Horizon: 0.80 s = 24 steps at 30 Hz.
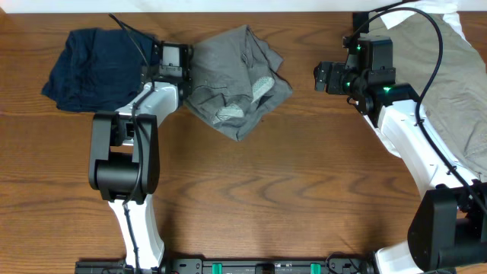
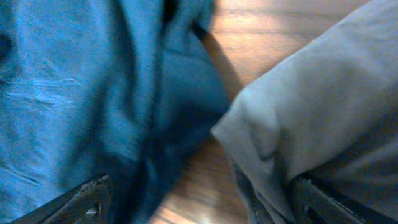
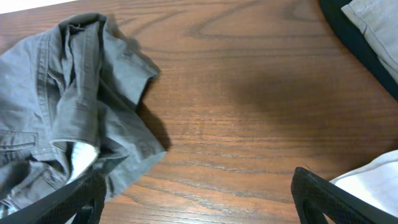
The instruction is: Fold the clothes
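"Two claws, and neither gripped anything?"

"Neither. The left claw [image 1: 174, 50] hung with its fingers [image 2: 87, 202] spread wide. It straddled the spot where the navy garment [image 1: 91, 68] met the grey shorts [image 1: 236, 84]: navy beneath one finger, grey bunched against the other, and a strip of bare table [image 2: 261, 25] ahead between them."

"Why there?"

"I judged it was passing the shorts' edge on its way to their middle (they lay crumpled, pale waistband showing, not yet folded)."

"And the other?"

"The right claw [image 3: 199, 202] was released too, with only wood between its fingers. The shorts lay between the two claws, close against the left one and apart from the right. Khaki cloth [image 1: 456, 68] and white cloth [image 3: 373, 180] sat on the right claw's far side, probably heaped there to wait their turn."
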Available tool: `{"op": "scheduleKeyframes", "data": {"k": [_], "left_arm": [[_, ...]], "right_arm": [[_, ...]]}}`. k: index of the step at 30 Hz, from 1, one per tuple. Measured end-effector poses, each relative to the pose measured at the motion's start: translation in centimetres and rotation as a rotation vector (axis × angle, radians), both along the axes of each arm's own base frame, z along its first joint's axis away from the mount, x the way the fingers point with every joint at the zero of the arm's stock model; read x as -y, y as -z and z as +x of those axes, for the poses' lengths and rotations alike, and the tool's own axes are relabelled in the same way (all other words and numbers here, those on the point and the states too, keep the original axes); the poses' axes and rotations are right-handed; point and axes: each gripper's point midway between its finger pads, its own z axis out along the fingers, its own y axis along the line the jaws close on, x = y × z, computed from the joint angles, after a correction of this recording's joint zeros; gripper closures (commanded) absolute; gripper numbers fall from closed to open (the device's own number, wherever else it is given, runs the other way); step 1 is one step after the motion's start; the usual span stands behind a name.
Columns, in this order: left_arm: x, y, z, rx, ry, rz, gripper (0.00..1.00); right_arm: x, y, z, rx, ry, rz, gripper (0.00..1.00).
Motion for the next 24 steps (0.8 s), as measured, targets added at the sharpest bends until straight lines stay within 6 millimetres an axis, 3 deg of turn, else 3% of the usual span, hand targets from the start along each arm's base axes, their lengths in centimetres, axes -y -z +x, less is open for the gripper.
{"op": "scheduleKeyframes", "data": {"k": [4, 7, 13, 15, 18, 24], "left_arm": [[0.9, -0.8, 0.0, -0.033, 0.09, 0.082, 0.04], [3.1, -2.6, -0.3, -0.05, 0.185, 0.134, 0.02], [11.9, -8.5, -2.5, -0.024, 0.469, 0.106, 0.0], [14.9, -9.3, -3.6, -0.028, 0.566, 0.063, 0.0], [17.9, -8.4, -5.2, -0.08, 0.679, 0.003, 0.0], [20.8, -4.9, -6.7, -0.175, 0.772, -0.043, 0.0]], "right_arm": [[0.1, 0.0, 0.0, 0.001, 0.005, -0.005, 0.07], [0.2, 0.0, 0.0, 0.001, 0.008, -0.008, 0.05], [0.2, 0.0, 0.1, 0.002, 0.01, -0.01, 0.04], [0.2, 0.0, 0.1, 0.002, 0.01, -0.01, 0.04], [0.2, 0.0, 0.1, 0.002, 0.01, -0.01, 0.03], [0.2, 0.0, 0.1, 0.002, 0.01, -0.01, 0.01]]}}
